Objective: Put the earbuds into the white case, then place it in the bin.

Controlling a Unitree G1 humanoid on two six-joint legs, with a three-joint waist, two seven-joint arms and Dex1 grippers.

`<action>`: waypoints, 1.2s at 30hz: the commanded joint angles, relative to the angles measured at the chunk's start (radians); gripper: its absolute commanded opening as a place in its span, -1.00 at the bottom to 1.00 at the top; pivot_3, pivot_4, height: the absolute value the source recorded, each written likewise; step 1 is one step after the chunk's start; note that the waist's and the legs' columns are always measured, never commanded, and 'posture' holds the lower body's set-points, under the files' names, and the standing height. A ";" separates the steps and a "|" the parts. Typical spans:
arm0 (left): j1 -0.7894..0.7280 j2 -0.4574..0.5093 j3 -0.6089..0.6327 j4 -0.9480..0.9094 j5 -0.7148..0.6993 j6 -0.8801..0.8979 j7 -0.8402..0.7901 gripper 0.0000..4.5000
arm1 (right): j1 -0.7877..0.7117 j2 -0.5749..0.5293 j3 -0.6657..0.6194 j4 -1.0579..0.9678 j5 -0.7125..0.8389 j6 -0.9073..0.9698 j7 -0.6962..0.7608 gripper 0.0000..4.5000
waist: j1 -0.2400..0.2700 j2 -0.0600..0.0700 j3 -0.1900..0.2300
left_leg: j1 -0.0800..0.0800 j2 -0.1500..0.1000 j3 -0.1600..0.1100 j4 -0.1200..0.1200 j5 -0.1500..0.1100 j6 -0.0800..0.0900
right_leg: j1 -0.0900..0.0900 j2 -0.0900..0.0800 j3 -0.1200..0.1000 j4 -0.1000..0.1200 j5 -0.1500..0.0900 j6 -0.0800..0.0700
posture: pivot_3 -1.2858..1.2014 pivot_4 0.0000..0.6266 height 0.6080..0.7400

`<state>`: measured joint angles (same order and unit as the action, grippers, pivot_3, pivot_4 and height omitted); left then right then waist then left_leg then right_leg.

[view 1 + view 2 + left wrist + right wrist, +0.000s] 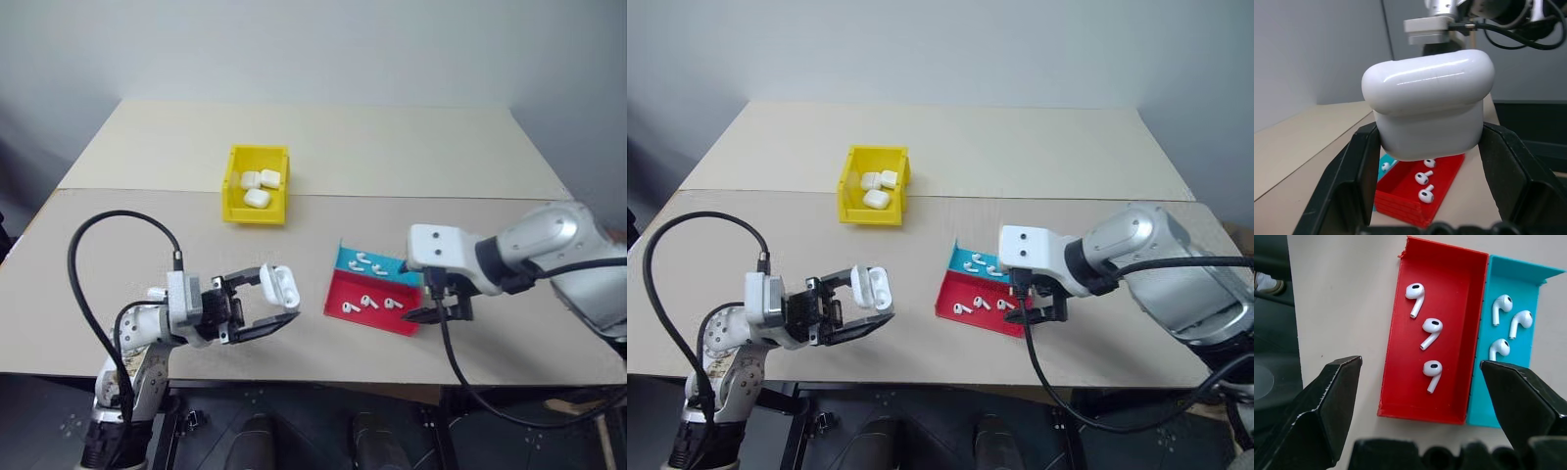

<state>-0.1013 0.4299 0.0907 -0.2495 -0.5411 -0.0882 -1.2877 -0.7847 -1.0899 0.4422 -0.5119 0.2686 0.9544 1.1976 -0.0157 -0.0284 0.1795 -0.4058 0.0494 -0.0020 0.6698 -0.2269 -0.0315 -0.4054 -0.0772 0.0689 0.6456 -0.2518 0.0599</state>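
My left gripper (276,299) is shut on the white case (279,286), holding it above the table's front left. The case's lid stands open, and both black fingers (1354,181) press against its body (1427,105). The earbuds (1422,333) lie in a flat tray, three in the red half (1400,396) and three (1508,323) in the blue half (1479,406). My right gripper (1422,401) hovers just over the tray's near right end (431,311), its jaws spread wide and empty. The yellow bin (255,213) stands further back on the table.
Three closed white cases (259,186) lie inside the bin. A seam runs across the table (441,196) behind the tray. A black cable (88,294) loops from my left wrist, and another (460,372) hangs below my right wrist past the front edge.
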 commanded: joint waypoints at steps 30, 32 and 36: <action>0.038 0.048 -0.073 -0.012 0.013 -0.153 0.027 0.23 | -0.081 0.165 0.266 0.170 -0.343 0.011 -0.043 -0.09 | -0.002 0.000 0.000 | 0.000 0.000 0.000 0.000 0.000 0.000 | 0.000 0.000 0.000 0.000 0.000 0.000 | 0.03 -0.52 1.00; 0.035 0.049 -0.073 -0.008 0.016 -0.154 0.031 0.23 | -0.080 0.170 0.271 0.171 -0.353 0.005 -0.036 -0.09 | -0.002 0.000 0.000 | 0.000 0.000 0.000 0.000 0.000 0.000 | 0.000 0.000 0.000 0.000 0.000 0.000 | 0.03 -0.52 1.00; 0.027 0.049 -0.074 0.005 0.024 -0.160 0.032 0.23 | -0.078 0.176 0.279 0.175 -0.367 -0.004 -0.028 -0.09 | -0.002 0.000 0.000 | 0.000 0.000 0.000 0.000 0.000 0.000 | 0.000 0.000 0.000 0.000 0.000 0.000 | 0.03 -0.52 1.00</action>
<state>-0.0662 0.4731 0.0183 -0.2261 -0.5120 -0.2192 -1.2611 -0.8472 -0.9125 0.7320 -0.3274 -0.0787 0.9643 1.1622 -0.0174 -0.0283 0.1795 -0.4057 0.0495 -0.0021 0.6694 -0.2270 -0.0313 -0.4059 -0.0771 0.0688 0.6458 -0.2518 0.0599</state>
